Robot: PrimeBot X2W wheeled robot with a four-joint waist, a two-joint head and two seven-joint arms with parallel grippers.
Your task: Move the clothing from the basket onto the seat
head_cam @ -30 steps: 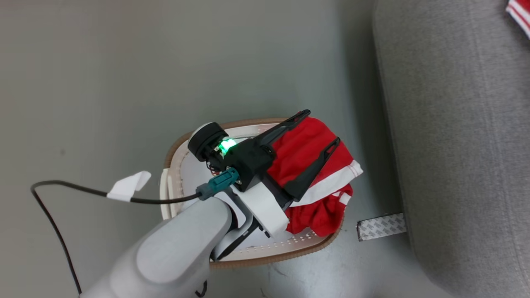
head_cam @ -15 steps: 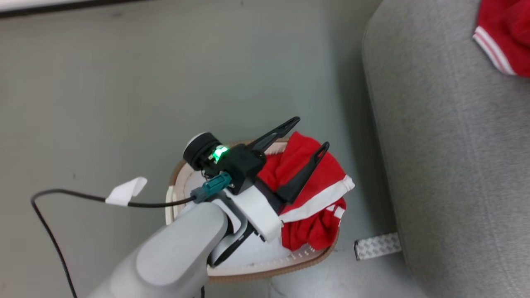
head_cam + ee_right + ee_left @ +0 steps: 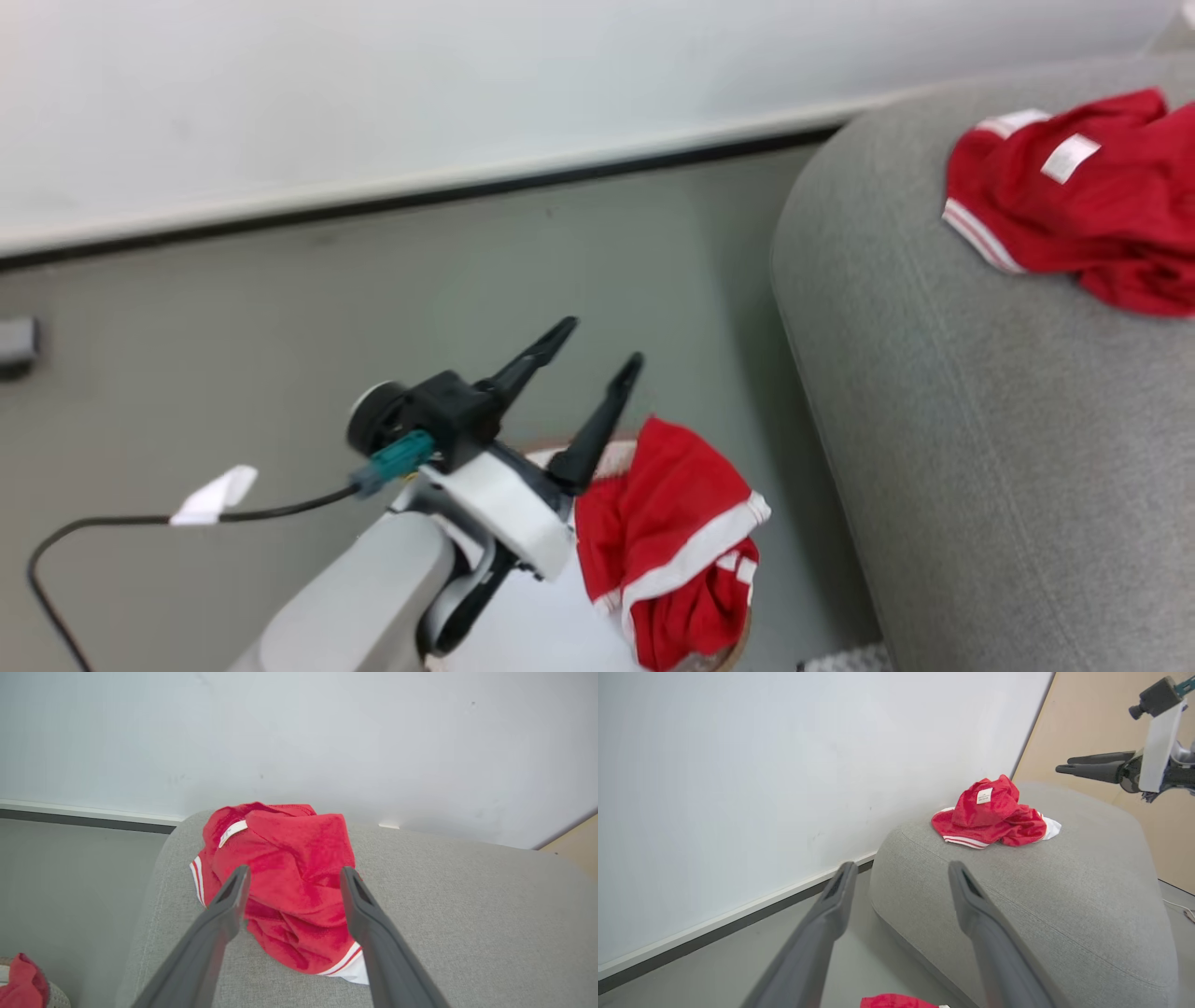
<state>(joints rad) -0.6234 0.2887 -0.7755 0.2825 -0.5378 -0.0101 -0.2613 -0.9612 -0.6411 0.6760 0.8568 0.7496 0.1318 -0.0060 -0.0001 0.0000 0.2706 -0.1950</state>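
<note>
The cream-white basket (image 3: 546,630) sits on the floor beside the grey sofa (image 3: 980,420), and a red garment with white stripes (image 3: 672,546) hangs over its right side. My left gripper (image 3: 603,341) is raised above the basket's far end, open and empty, its fingers pointing at the wall. A second red garment (image 3: 1074,205) lies crumpled on the sofa's top. My right gripper (image 3: 294,872) hovers open well back from that garment (image 3: 289,844), holding nothing. In the left wrist view, the left gripper (image 3: 901,868) points at the sofa (image 3: 1041,896), with the right gripper (image 3: 1069,765) at the upper right.
A pale wall with a white and dark baseboard (image 3: 420,191) runs behind the grey floor. A black cable with a white tag (image 3: 215,495) trails from my left wrist. A patterned strip (image 3: 840,661) lies on the floor by the sofa's foot. A tan panel (image 3: 1101,718) stands behind the sofa.
The head camera has tilted up, bringing the wall and the sofa's top into view. My left gripper has risen out of the basket, still open, and the red garment has stayed in the basket.
</note>
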